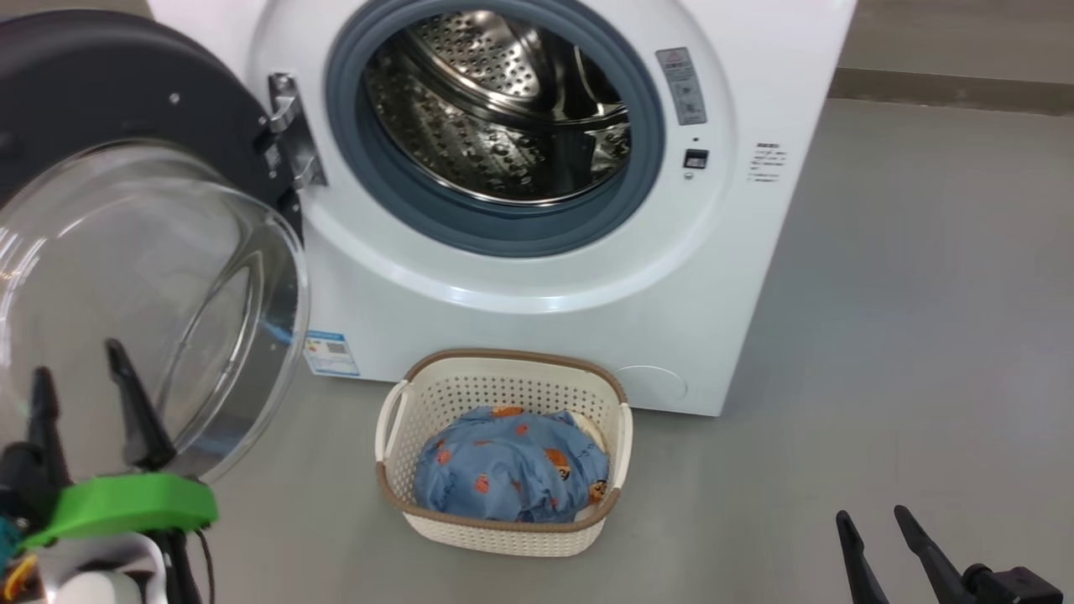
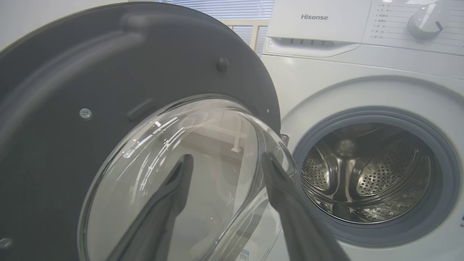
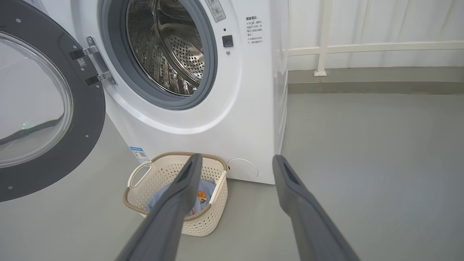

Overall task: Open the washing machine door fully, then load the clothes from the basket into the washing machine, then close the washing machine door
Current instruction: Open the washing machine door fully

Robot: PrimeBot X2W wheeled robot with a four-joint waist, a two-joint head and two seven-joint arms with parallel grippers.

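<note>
While both claws stood open and held nothing, the left gripper (image 2: 227, 159) hung just before the door's (image 1: 126, 92) glass dome and the right gripper (image 1: 873, 516) hung high over the floor. Beyond them, the basket (image 1: 512, 356) sat on the floor at the washer's (image 1: 545, 335) foot, holding the clothes (image 1: 503, 470). The door stood swung wide on the left, baring the drum (image 1: 495, 109). A blue label (image 1: 330, 352) and a grey label (image 1: 681, 84) carried unreadable print. The top panel read "Hisense" (image 2: 314, 17).

washing machine door (image 1: 126, 101) wide open | blue clothes (image 1: 503, 470) heaped in basket (image 1: 495, 537)
</note>
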